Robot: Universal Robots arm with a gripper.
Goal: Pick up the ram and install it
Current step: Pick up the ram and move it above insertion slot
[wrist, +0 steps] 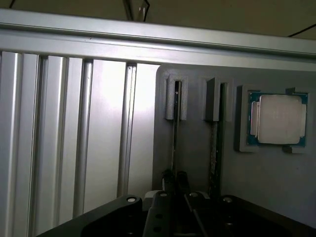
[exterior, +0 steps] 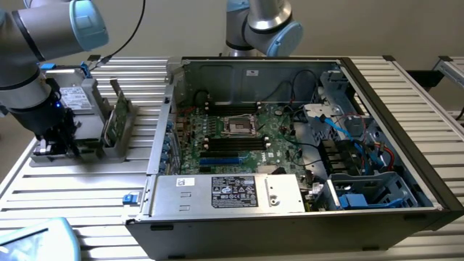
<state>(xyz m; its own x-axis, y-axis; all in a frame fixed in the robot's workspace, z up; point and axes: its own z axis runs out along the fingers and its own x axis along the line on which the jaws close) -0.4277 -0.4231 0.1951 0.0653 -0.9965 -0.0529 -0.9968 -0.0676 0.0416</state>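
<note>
The ram [wrist: 175, 133] stands on edge in a slot of a grey holder [wrist: 197, 163], seen edge-on as a thin dark line. My gripper [wrist: 175, 178] is straight above it, and the fingers [wrist: 168, 177] are closed against both sides of its near end. A second thin stick [wrist: 214, 148] stands in the neighbouring slot. In the exterior view my gripper [exterior: 55, 145] is low over the front corner of the holder [exterior: 94, 149], at the exterior view's left of the open computer case [exterior: 290, 228]. The motherboard's black memory slots [exterior: 236, 142] lie inside the case.
A processor chip [wrist: 276, 118] rests in a recess of the holder beyond the sticks. A taller green card [exterior: 116, 114] stands upright at the holder's far side. The table's end rail [wrist: 148, 42] runs close by. A second arm's base [exterior: 261, 24] rises behind the case.
</note>
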